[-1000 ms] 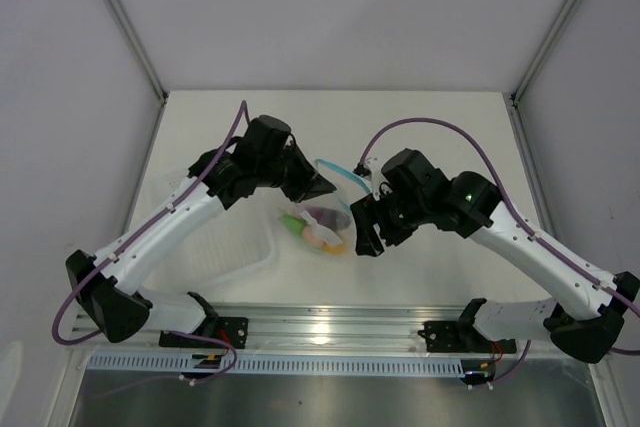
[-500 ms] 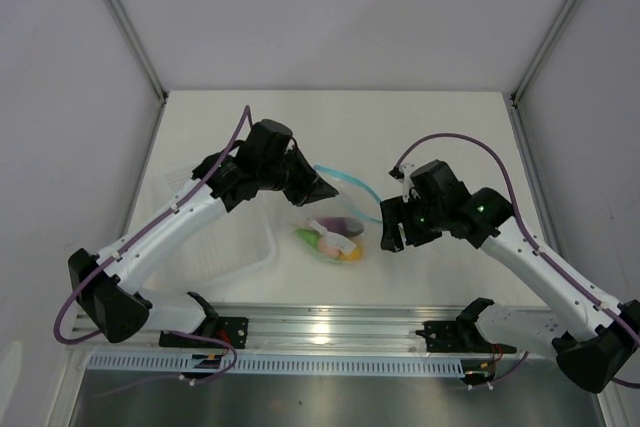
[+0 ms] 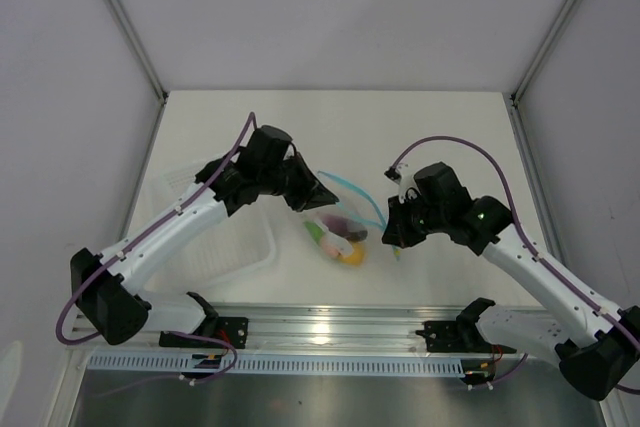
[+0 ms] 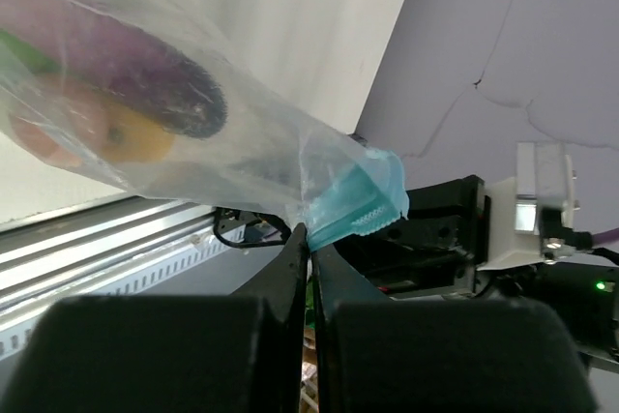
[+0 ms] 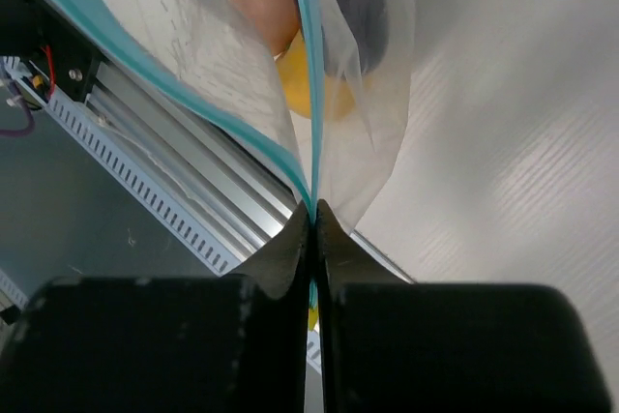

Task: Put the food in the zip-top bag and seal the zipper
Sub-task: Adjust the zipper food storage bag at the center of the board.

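Food (image 3: 345, 239) is all in the bag (image 4: 261, 142), held between the arms with left gripper (image 4: 309, 237) and right gripper (image 5: 312, 212) each pinching the zipper (image 4: 358, 202); next I'd slide one along to seal.

White matte tabletop (image 3: 420, 127): surface shows fine ribbing in the right wrist view. Translucent white rectangular plastic basket (image 3: 240, 252): shallow, resting flat on the left half of the tabletop near its front edge, partly hidden. Silver aluminium rail (image 3: 330, 327): runs along the tabletop's near edge. White slotted cable duct (image 3: 320, 361): lies just in front of the rail, parallel to it. Pale grey wall panels (image 3: 340, 17): enclose three sides, joined by aluminium corner posts (image 3: 125, 22).
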Motion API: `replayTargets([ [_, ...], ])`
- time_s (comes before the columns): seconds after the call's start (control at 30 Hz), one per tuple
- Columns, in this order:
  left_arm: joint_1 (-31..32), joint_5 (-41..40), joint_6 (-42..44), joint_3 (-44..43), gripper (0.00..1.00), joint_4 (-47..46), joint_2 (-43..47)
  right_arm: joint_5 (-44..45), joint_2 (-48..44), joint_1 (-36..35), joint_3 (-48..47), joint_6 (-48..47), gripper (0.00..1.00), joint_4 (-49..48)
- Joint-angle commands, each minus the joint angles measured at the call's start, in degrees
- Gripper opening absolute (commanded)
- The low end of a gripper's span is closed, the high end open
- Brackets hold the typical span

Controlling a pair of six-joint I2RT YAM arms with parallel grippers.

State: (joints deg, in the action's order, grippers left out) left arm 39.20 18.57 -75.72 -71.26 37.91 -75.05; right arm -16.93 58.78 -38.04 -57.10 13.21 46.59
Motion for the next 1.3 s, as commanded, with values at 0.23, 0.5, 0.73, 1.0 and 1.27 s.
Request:
replayTargets([
  [0.23, -1.14, 1.11, 31.98, -1.51, 0.86, -6.52, 7.36, -4.93, -2.62, 2.01, -4.24, -3.72, 0.00, 1.13],
  [0.5, 8.25, 2.17, 66.63, -5.74, 0.99, -12.40, 9.74, -15.93, 0.19, 1.74, -7.41, -7.75, 0.00, 4.82],
  [0.73, 11.86, 9.55, 93.19, 3.30, 1.00, -26.03, 13.96, -20.34, 1.68, 0.16, -7.94, -7.59, 0.00, 6.23],
  [1.0, 12.92, 18.78, 104.29, 11.67, 1.00, -33.77, 14.23, -22.18, 2.12, -0.28, -10.05, -6.97, 0.00, 9.40],
  [1.27, 15.03, 22.82, 107.28, 11.59, 1.00, -35.27, 8.78, -25.08, 2.30, -0.80, -10.57, -5.22, 0.00, 9.05],
])
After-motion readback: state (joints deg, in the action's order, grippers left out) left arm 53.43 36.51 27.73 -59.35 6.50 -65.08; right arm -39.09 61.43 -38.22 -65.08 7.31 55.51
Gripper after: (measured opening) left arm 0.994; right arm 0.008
